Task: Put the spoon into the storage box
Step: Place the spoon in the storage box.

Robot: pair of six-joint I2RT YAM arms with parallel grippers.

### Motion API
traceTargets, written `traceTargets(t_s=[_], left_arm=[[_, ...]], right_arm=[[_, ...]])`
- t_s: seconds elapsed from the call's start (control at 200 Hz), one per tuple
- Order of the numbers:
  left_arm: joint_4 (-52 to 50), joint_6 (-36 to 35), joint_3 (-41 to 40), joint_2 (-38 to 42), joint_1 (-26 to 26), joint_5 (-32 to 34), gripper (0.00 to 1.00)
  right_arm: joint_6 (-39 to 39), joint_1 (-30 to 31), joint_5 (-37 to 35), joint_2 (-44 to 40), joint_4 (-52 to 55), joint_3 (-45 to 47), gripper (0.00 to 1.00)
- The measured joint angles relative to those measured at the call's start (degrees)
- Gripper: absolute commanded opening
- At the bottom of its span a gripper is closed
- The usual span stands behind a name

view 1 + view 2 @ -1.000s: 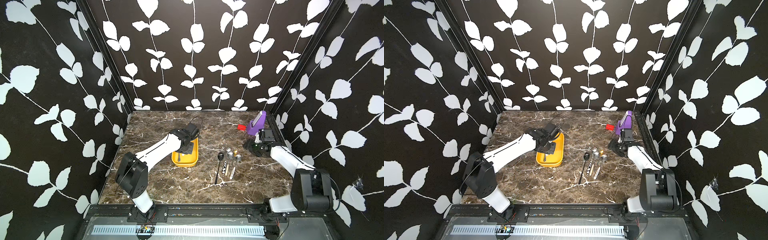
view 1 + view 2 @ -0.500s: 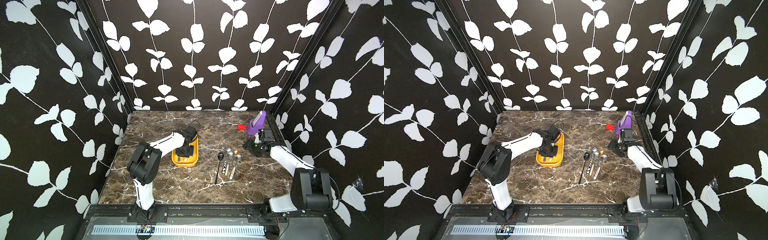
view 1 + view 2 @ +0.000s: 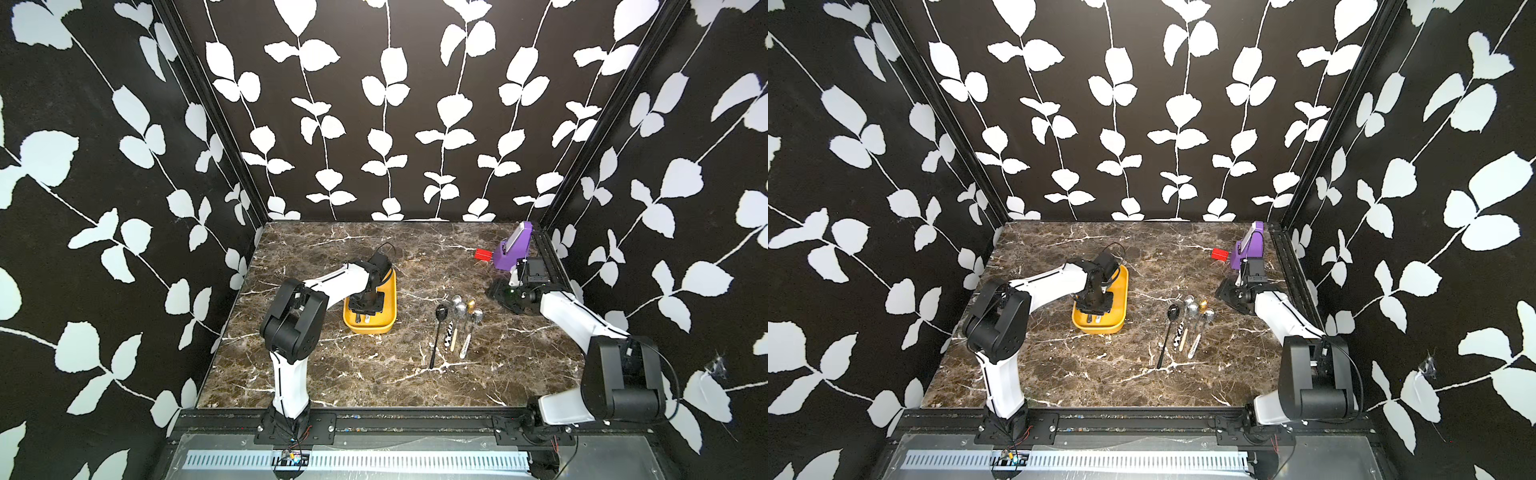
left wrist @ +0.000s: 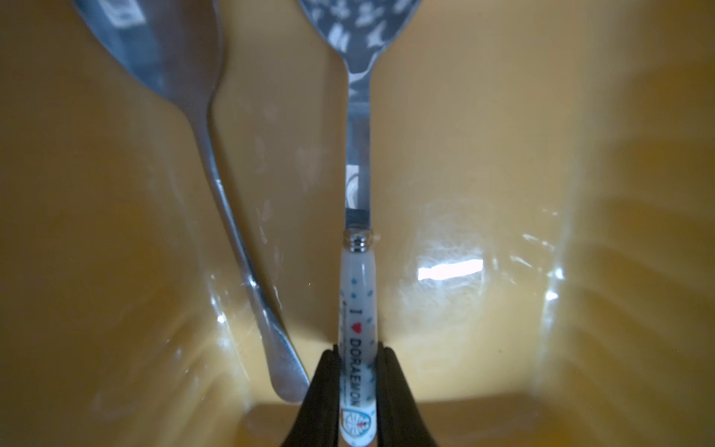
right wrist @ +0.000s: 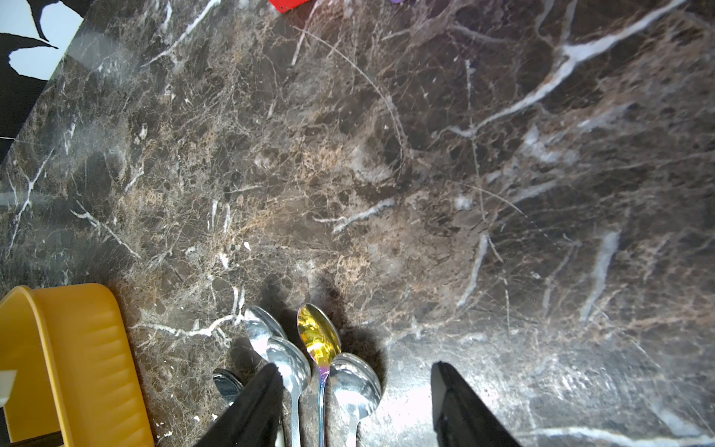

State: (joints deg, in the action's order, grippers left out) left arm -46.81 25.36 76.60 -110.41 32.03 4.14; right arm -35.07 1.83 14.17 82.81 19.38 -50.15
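Note:
My left gripper [image 4: 356,350] is shut on the white printed handle of a spoon [image 4: 358,294]. It holds the spoon low inside the yellow storage box [image 4: 503,154], and the bowl points away from the fingers. A plain steel spoon [image 4: 216,162] lies in the box beside it. In both top views the left gripper [image 3: 365,309] [image 3: 1094,309] reaches down into the storage box [image 3: 388,291] [image 3: 1121,291]. My right gripper [image 5: 354,367] [image 3: 505,297] is open and empty, hovering by the bowls of the loose spoons.
Several spoons [image 3: 455,320] [image 3: 1187,322] lie side by side on the marble table, right of the box, among them a gold-bowled spoon [image 5: 317,336]. A purple stand [image 3: 513,249] and a red block [image 3: 483,254] sit at the back right, near the right arm.
The left arm's elbow has swung right and the gripper has come down into the box with the spoon. The right arm has not moved.

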Motion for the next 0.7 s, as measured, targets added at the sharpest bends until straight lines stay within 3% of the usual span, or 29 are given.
traceTargets(t_s=[0.235, 0.7], left_arm=[[0.07, -0.55, 0.07, -0.37, -0.70, -0.09, 0.00], [0.46, -0.96, 0.17, -0.70, -1.01, -0.22, 0.12]], right_arm=[[0.02, 0.00, 0.00, 0.00, 0.15, 0.00, 0.64], [0.61, 0.00, 0.00, 0.00, 0.74, 0.00, 0.65]])
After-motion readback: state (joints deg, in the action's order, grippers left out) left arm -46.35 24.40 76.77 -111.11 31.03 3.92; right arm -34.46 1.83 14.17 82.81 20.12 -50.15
